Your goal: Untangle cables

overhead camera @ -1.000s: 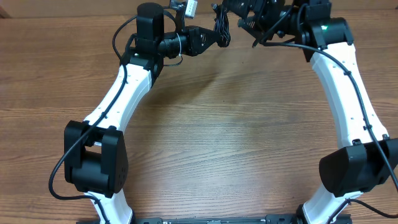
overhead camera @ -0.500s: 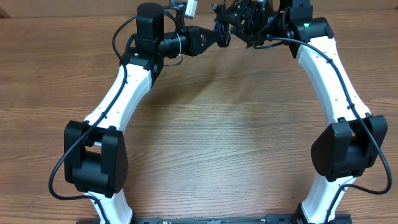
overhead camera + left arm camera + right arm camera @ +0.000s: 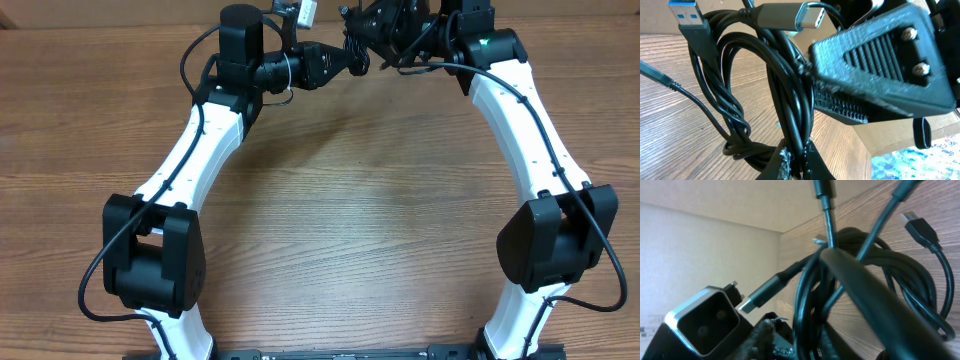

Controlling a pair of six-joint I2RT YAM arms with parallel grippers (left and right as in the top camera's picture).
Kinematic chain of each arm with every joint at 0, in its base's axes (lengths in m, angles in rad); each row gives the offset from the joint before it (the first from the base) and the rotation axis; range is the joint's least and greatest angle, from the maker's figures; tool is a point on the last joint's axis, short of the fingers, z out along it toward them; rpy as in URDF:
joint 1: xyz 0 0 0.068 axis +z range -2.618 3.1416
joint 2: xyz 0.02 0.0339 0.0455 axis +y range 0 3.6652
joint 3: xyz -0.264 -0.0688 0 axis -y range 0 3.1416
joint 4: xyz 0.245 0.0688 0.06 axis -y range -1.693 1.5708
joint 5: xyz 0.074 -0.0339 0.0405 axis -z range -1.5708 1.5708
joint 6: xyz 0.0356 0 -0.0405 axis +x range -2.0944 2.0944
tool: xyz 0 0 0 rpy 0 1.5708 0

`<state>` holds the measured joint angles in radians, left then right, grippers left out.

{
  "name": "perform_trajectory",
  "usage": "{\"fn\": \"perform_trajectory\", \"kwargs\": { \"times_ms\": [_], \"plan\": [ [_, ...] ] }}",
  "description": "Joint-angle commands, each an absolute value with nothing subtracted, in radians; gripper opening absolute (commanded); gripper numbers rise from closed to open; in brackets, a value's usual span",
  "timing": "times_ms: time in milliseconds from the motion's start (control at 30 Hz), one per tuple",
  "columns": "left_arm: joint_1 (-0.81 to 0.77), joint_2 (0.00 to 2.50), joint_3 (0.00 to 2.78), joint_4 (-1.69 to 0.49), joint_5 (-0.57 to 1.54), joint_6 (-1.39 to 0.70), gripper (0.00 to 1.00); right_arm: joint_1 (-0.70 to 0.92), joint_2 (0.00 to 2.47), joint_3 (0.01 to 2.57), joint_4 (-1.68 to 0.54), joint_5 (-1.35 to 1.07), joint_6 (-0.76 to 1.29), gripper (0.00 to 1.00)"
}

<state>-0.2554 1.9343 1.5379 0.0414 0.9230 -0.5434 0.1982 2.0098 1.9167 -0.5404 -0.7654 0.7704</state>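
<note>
The cables hang as one tangled black bundle above the table's far edge, between both grippers. My left gripper is shut on several strands of the cables, pinched at its fingertips. A blue-tongued plug and a grey plug stick out at the top. My right gripper reaches in from the right, and its ribbed finger lies against the bundle. In the right wrist view its jaws stand narrowly apart around looped strands, with a gap beside one pad.
The wooden table spreads below both white arms. The left arm's wrist camera housing sits close beside my right fingers. A small white camera is mounted on the left arm's wrist.
My right arm has swung left to the bundle and its jaws have narrowed around the strands. The left gripper has kept its hold and place.
</note>
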Motion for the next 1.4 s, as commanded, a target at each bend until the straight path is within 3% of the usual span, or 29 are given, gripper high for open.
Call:
{"fn": "perform_trajectory", "kwargs": {
  "times_ms": [0, 200, 1367],
  "plan": [
    [-0.263, 1.924, 1.546, 0.049, 0.942, -0.531, 0.04, 0.217, 2.001, 1.924, -0.532, -0.78, 0.782, 0.23],
    [-0.263, 1.924, 1.546, 0.049, 0.942, -0.531, 0.04, 0.217, 2.001, 1.924, -0.532, -0.78, 0.782, 0.04],
    [-0.127, 1.924, 1.546, -0.179, 0.95, -0.415, 0.04, 0.122, 2.001, 1.924, -0.566, -0.78, 0.751, 0.04]
  ]
}}
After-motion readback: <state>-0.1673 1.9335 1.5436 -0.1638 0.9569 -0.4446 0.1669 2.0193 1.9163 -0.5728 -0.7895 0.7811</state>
